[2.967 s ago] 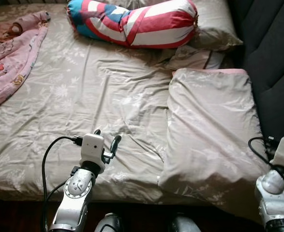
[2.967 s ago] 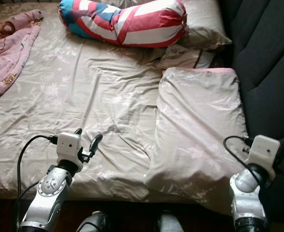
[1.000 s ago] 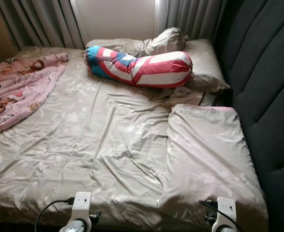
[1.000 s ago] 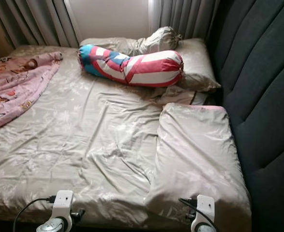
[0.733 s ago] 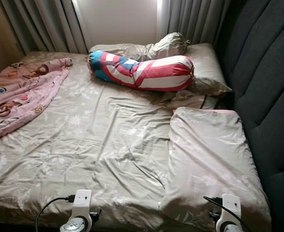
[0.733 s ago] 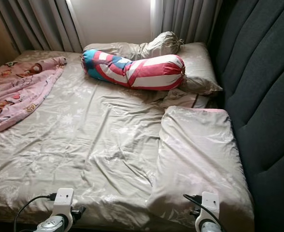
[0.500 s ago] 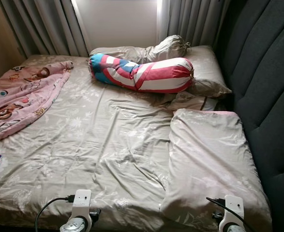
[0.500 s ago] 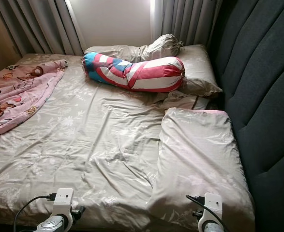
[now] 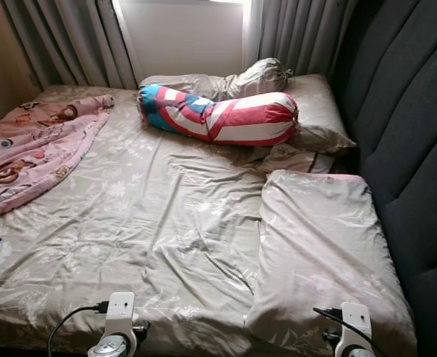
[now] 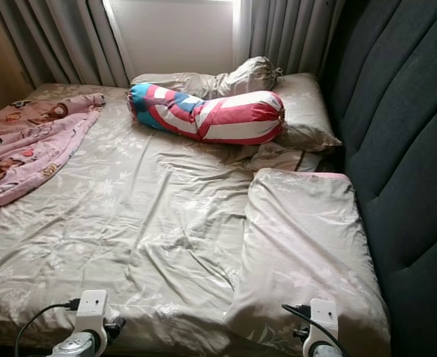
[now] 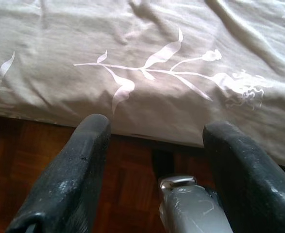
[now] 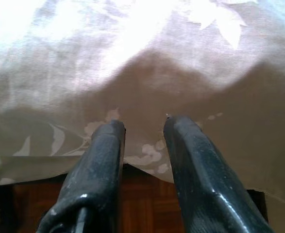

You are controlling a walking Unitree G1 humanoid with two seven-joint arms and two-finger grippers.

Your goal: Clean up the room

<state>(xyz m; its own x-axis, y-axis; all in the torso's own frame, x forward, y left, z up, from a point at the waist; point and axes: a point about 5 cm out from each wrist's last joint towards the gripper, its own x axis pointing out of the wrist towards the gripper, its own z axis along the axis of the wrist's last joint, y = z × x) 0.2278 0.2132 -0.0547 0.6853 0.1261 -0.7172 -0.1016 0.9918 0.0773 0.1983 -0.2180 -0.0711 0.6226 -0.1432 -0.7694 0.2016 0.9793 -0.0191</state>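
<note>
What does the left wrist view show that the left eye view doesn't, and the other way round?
Left wrist view: the left gripper, its fingers spread apart with nothing between them, and the dark wooden floor beneath the bed's edge. Left eye view: the striped bolster, the pink blanket, the pillow and the dark headboard. Both: the grey floral bedsheet.

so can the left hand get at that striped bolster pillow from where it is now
Probably not. The left hand hangs open at the near edge of the bed, over the floor, while the striped bolster pillow lies at the far side against the pillows. Nothing blocks the way, but the whole sheet lies between them.
</note>
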